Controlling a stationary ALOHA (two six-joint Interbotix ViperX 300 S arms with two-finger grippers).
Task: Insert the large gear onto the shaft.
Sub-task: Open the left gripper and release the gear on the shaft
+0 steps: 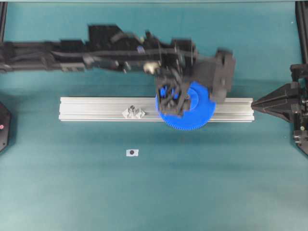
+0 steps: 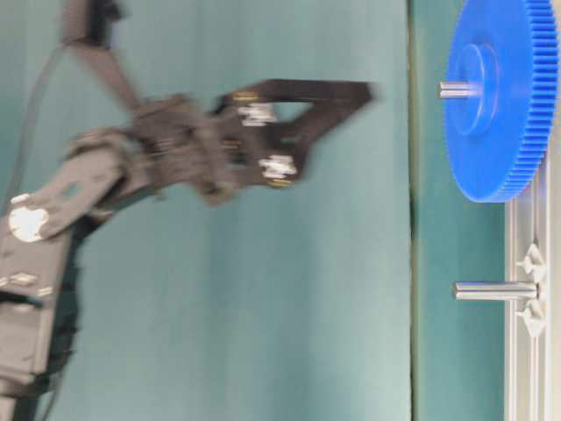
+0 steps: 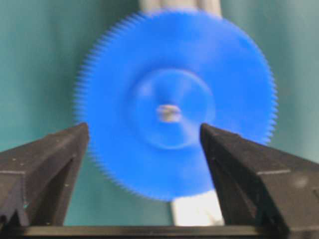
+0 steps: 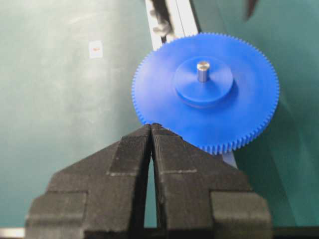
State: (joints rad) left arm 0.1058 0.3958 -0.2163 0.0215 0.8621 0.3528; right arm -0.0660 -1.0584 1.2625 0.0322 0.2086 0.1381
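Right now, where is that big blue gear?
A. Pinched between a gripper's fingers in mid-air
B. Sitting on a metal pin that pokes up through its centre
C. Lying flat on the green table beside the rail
B: the large gear lies on the rail with the shaft sticking up through its hub; the left gripper is open above it, touching nothing.
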